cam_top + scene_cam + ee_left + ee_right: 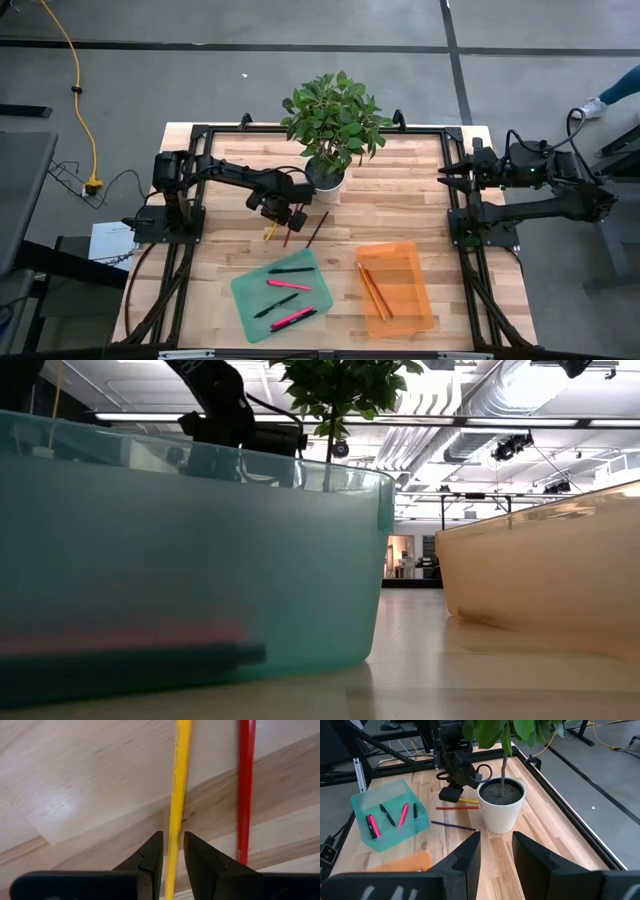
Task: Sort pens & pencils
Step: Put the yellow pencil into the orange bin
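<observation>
Three pencils lie flat on the wood next to the plant pot: a yellow one (270, 234), a red one (289, 236) and a dark one (317, 229). My left gripper (277, 220) points down over them, open. In its wrist view the fingers (150, 857) stand close on either side of the yellow pencil (177, 795), with the red pencil (245, 795) beside them. Black and pink pens (285, 296) lie in the teal tray (245, 300). Orange pencils (372, 290) lie in the orange tray (410, 300). My right gripper (496, 850) waits open at the table's far right.
A leafy plant (332, 115) in a white pot (325, 180) stands just beyond the loose pencils, close to my left arm. The low view shows the walls of the teal tray (200, 560) and the orange tray (540, 580). The loose pencils lie between the trays and the pot.
</observation>
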Controlling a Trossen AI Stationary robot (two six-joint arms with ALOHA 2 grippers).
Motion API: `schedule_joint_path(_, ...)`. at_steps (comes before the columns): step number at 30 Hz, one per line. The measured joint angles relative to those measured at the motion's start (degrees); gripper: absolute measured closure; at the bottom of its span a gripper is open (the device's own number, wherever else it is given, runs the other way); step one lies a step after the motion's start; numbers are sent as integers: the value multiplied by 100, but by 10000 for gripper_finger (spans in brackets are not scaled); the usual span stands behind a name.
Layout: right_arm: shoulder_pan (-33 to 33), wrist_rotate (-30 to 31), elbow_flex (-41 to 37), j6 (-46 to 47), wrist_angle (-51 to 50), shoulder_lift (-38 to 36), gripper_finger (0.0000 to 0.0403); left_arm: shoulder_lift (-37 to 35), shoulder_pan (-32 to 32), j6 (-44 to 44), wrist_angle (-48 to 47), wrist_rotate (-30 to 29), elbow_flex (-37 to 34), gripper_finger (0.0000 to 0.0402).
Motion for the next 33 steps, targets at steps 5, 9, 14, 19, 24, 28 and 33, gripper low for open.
schedule_joint_path(5, 0, 1, 0, -5, 0, 0, 299, 0, 0, -1, 8, -22, 0, 337)
schedule_joint_path(9, -2, 72, 0, -15, 0, 0, 299, 0, 0, 101, 114, -31, 0, 337)
schedule_joint_path(14, -2, 72, 0, -15, 2, 0, 299, 0, 0, 174, 110, -39, -2, 337)
schedule_joint_path(19, -2, 71, 0, -11, 2, 0, 299, 0, 0, 230, 92, -42, -2, 337)
schedule_joint_path(24, 0, 70, 0, -2, 2, 0, 299, 0, 0, 279, 92, -42, -2, 337)
schedule_joint_path(28, -2, 70, 0, -2, 2, 0, 299, 0, 0, 308, 102, -37, -2, 337)
schedule_joint_path(33, -2, 70, 0, 0, 2, 0, 299, 0, 0, 384, 136, 7, -2, 337)
